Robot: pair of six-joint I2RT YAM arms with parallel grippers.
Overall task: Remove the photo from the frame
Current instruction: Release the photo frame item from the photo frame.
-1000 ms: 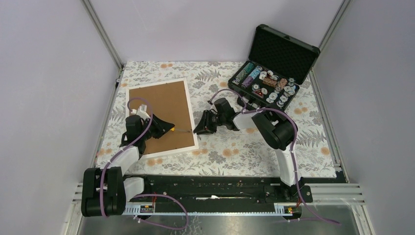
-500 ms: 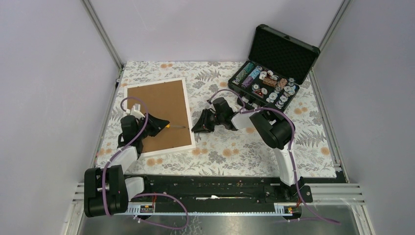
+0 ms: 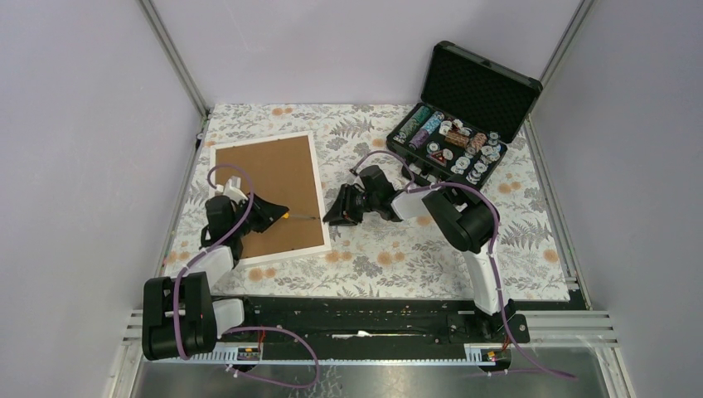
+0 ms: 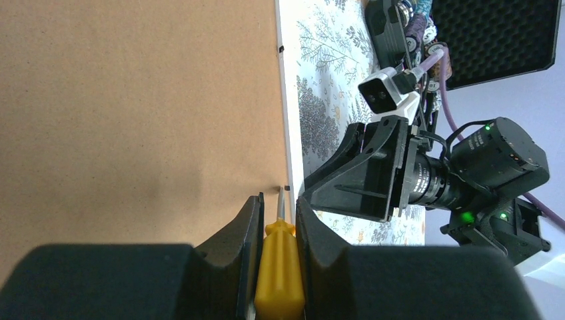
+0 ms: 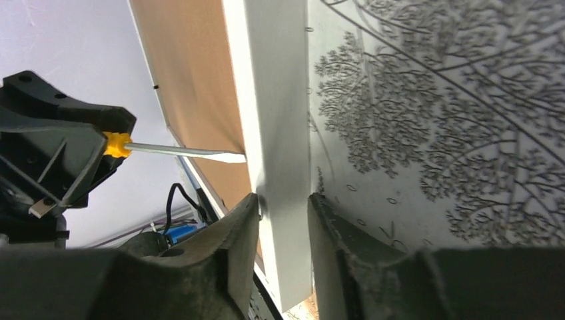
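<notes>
The frame [image 3: 269, 196] lies face down on the left of the table, brown fibreboard back up, narrow white border round it. The photo is hidden under the backing. My left gripper [image 3: 278, 212] is shut on a yellow-handled screwdriver [image 4: 280, 267]; its metal tip [image 5: 230, 157] touches the backing beside a small black retaining tab [image 4: 286, 189] at the frame's right edge. My right gripper [image 3: 330, 217] is loosening round the frame's white right edge [image 5: 280, 167], one finger on each side of the border.
An open black foam-lined case [image 3: 464, 116] with poker chips stands at the back right. The table wears a floral cloth [image 3: 414, 249]. Grey walls stand close on the left and right. A second tab [image 4: 280, 49] sits further along the frame's edge.
The frame has slid slightly left and away with both grippers over the last second; the left arm drew back a little. The left grip is unchanged; the right gripper has opened a little.
</notes>
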